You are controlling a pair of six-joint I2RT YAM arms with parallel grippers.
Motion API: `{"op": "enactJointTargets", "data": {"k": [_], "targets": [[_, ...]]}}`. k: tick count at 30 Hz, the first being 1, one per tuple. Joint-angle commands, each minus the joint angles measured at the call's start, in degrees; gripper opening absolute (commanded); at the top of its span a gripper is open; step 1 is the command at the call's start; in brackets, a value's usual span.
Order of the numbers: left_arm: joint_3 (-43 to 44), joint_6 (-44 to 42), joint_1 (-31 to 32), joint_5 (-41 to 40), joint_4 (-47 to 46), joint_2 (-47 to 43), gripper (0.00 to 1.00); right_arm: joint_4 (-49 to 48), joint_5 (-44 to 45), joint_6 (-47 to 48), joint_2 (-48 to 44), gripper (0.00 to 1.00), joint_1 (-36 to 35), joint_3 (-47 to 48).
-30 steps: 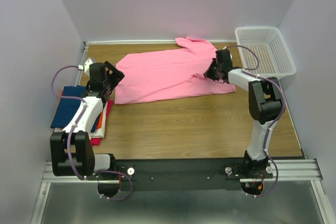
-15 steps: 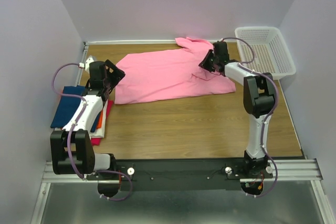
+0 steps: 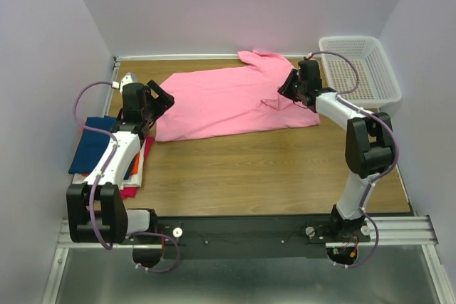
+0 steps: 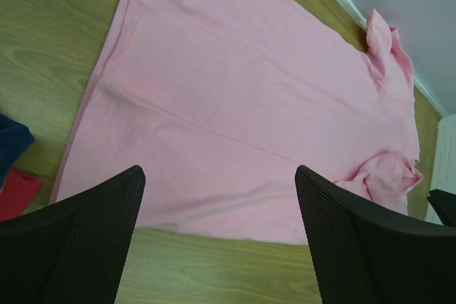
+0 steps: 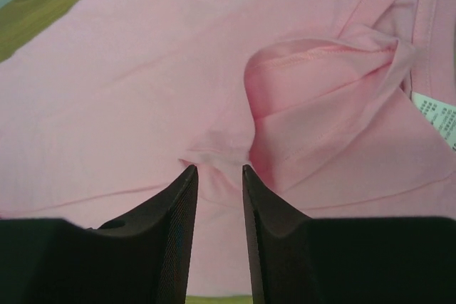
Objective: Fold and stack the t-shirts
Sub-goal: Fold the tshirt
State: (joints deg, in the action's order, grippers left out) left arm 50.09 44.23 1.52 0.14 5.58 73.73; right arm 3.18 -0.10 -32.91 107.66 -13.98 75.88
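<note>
The bright pink cloth t-shirt (image 3: 221, 105) lies spread along the far edge of the wooden worktop (image 3: 271, 169). The left claw (image 4: 219, 176) gapes wide beside its hem. The right claw (image 5: 216, 169) hangs over it, jaws nearly meeting, grip unclear.

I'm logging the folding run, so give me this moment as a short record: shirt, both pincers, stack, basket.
pink shirt: spread on the table, one sleeve bunched
left pincer: open, over the shirt's hem end
right pincer: nearly closed at the bunched sleeve; grip unclear
stack: folded shirts, dark blue on top, at the table's left edge
basket: white mesh, far right corner
</note>
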Motion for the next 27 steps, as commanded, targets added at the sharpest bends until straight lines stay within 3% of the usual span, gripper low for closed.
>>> {"op": "enactJointTargets", "data": {"k": [1, 15, 27], "targets": [[1.5, -5.4, 0.2, 4.0, 1.4, -2.2, 0.92, 1.1, 2.0, 1.9, 2.0, 0.38, -1.0, -3.3], [6.3, -17.1, 0.3, 6.9, 7.0, -5.8, 0.92, 1.0, 1.7, 1.5, 11.0, 0.36, -2.1, 3.4], [5.1, -17.8, 0.3, 8.4, 6.2, -5.5, 0.93, 1.1, -1.6, 2.6, 15.5, 0.17, -2.3, 11.2]]}}
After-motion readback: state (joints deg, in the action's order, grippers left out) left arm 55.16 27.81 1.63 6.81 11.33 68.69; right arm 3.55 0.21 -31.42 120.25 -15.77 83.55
